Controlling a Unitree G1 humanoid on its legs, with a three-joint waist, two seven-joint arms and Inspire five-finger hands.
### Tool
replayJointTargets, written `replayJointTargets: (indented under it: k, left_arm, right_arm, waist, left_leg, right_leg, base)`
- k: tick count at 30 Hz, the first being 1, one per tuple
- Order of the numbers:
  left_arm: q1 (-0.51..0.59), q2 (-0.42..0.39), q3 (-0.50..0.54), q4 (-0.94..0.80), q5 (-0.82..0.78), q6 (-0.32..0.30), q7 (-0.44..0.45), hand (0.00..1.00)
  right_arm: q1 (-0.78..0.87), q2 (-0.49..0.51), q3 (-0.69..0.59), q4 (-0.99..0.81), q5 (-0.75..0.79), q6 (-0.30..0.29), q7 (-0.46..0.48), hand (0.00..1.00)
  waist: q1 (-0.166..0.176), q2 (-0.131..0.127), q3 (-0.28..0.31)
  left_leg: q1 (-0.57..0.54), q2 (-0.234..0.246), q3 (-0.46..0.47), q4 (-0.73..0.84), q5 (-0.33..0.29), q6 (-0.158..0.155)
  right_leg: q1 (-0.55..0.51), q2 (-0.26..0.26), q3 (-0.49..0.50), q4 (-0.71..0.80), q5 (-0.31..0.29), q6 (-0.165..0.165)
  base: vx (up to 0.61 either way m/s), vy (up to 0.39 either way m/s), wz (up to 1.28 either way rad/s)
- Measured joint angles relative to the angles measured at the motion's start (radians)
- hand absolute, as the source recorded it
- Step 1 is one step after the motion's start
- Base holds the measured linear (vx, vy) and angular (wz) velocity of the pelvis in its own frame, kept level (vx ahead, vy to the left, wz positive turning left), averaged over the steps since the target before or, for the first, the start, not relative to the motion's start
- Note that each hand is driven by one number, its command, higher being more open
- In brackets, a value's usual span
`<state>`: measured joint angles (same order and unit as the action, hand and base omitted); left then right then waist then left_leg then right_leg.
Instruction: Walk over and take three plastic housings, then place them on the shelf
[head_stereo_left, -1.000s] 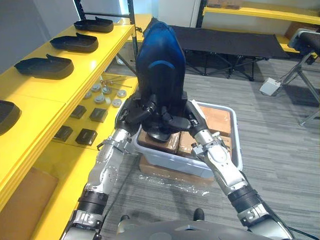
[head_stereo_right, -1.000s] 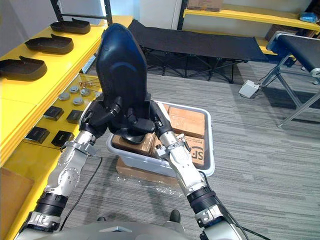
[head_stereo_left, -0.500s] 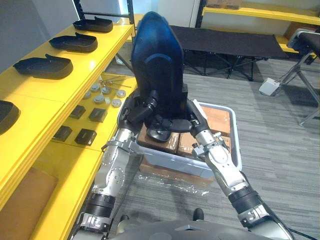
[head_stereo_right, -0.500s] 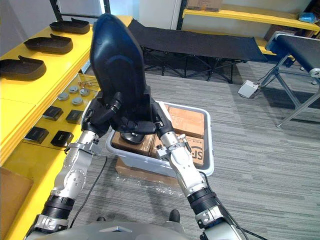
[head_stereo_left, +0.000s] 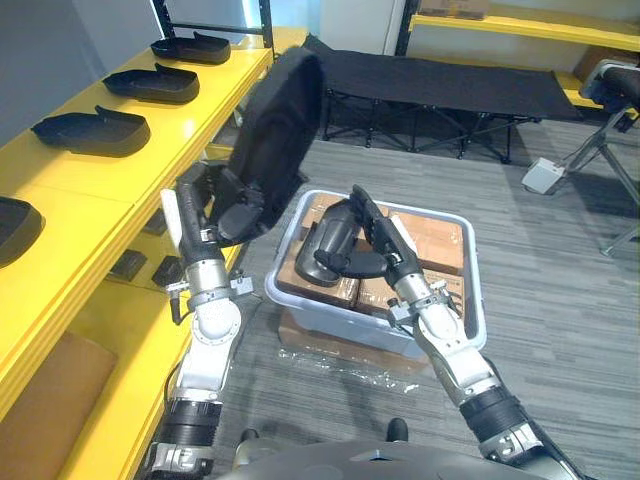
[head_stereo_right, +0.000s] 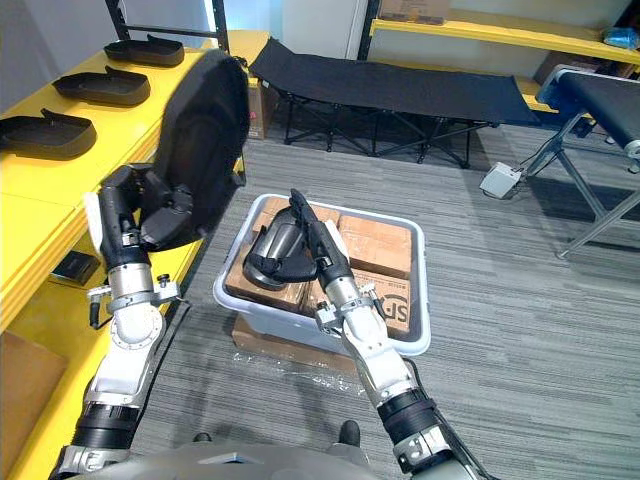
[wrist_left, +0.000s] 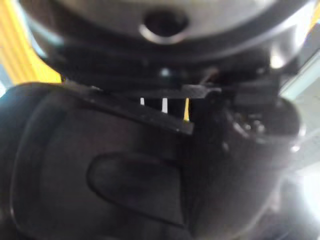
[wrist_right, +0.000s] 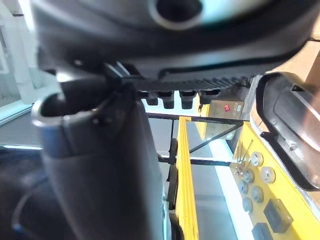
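Because the long yellow shelf (head_stereo_left: 95, 190) runs near to far along the left of the scene, the left hand is the nearer one for the placing, I judge. The shelf's glossy top already bears four shallow black housings (head_stereo_left: 90, 131) lying flat in a row, with bare stretches between them. To the right, on the grey carpet (head_stereo_left: 560, 300), a pale grey plastic tote (head_stereo_left: 472, 305) holds brown cardboard boxes (head_stereo_left: 432, 238). Between shelf and tote, the black plastic housing (head_stereo_left: 276, 130), a smooth, matt, rounded shell, stands on end. Its long axis rises and leans far and right, just right of the shelf edge. The left hand (head_stereo_left: 228, 205) has its fingers curled round the lower end. Over the tote, the right hand (head_stereo_left: 380, 240) is open beside a second housing (head_stereo_left: 328, 240), greyer and resting on the boxes. Small dark square parts (head_stereo_left: 125, 266) lie on the lower shelf level.
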<state>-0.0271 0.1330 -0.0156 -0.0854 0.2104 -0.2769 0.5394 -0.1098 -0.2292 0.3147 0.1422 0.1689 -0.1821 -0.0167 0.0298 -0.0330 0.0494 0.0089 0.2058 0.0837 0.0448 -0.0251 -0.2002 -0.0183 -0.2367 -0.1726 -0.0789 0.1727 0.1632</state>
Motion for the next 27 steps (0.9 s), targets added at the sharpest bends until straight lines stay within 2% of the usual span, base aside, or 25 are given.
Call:
replayJointTargets:
  k: [2,5,11,16,20,24,26,27]
  left_arm:
    - [0.000,0.000,0.009,-0.001,-0.004,-0.016,0.031,0.00]
    - [0.023,0.000,0.045,-0.001,-0.077,-0.053,0.017,0.00]
    - [0.104,-0.027,0.083,-0.002,-0.395,-0.094,-0.157,0.00]
    - [0.191,-0.072,0.130,-0.045,-0.489,-0.092,-0.213,0.00]
    - [0.252,-0.099,0.158,-0.152,-0.488,-0.090,-0.231,0.00]
    - [0.313,-0.106,0.263,-0.237,-0.498,-0.091,-0.251,0.00]
    - [0.337,-0.109,0.308,-0.238,-0.554,-0.093,-0.269,0.00]
    - [0.350,-0.113,0.319,-0.238,-0.570,-0.094,-0.274,0.00]
  right_arm:
    - [0.045,0.000,-0.023,-0.046,0.030,0.000,0.010,1.00]
    - [0.109,0.000,-0.061,-0.128,0.049,-0.002,0.033,1.00]
    - [0.201,0.046,-0.161,-0.157,0.073,-0.002,0.040,1.00]
    - [0.214,0.109,-0.185,-0.156,0.170,-0.005,0.065,1.00]
    - [0.204,0.116,-0.159,-0.130,0.197,-0.023,0.073,1.00]
    - [0.132,0.105,-0.086,-0.087,0.197,-0.032,0.077,1.00]
    - [0.099,0.105,-0.077,-0.084,0.197,-0.032,0.074,1.00]
    - [0.087,0.105,-0.075,-0.080,0.197,-0.033,0.072,1.00]
  waist:
    - [-0.001,0.000,0.000]
    - [-0.007,0.000,-0.002]
    - [-0.008,0.001,-0.003]
    - [0.001,0.003,-0.004]
    - [0.052,0.007,-0.004]
    - [0.108,0.015,-0.011]
    - [0.137,0.022,-0.016]
    - [0.141,0.024,-0.017]
  left_leg:
    - [0.000,0.000,0.002,0.000,-0.001,0.000]
    - [0.000,0.000,0.013,-0.001,-0.002,0.000]
    - [0.000,0.000,0.018,-0.006,-0.001,0.000]
    - [-0.023,0.000,-0.016,0.002,0.000,0.001]
    - [-0.037,-0.003,-0.075,0.012,0.001,0.002]
    - [-0.052,-0.008,-0.147,0.022,-0.001,0.006]
    - [-0.062,-0.013,-0.187,0.020,0.003,0.003]
    - [-0.065,-0.014,-0.196,0.021,0.004,0.003]
  right_leg:
    - [-0.002,0.000,0.001,0.000,0.000,0.000]
    - [-0.012,0.000,0.011,0.000,0.000,0.000]
    - [-0.017,0.000,0.013,0.000,-0.001,-0.001]
    - [-0.009,0.000,-0.026,0.000,-0.002,-0.003]
    - [0.029,-0.002,-0.100,0.000,-0.010,-0.002]
    - [0.078,-0.003,-0.179,0.000,-0.031,0.002]
    - [0.092,-0.004,-0.219,-0.001,-0.040,0.005]
    - [0.098,-0.004,-0.229,-0.001,-0.044,0.004]
  base:
    - [0.00,0.000,-0.04]
    - [0.00,0.000,-0.10]
    - [0.00,0.000,-0.02]
    - [0.00,-0.001,0.16]
    - [0.00,-0.004,0.44]
    - [-0.01,0.004,0.50]
    - [-0.02,0.004,0.54]
    - [-0.01,0.006,0.47]
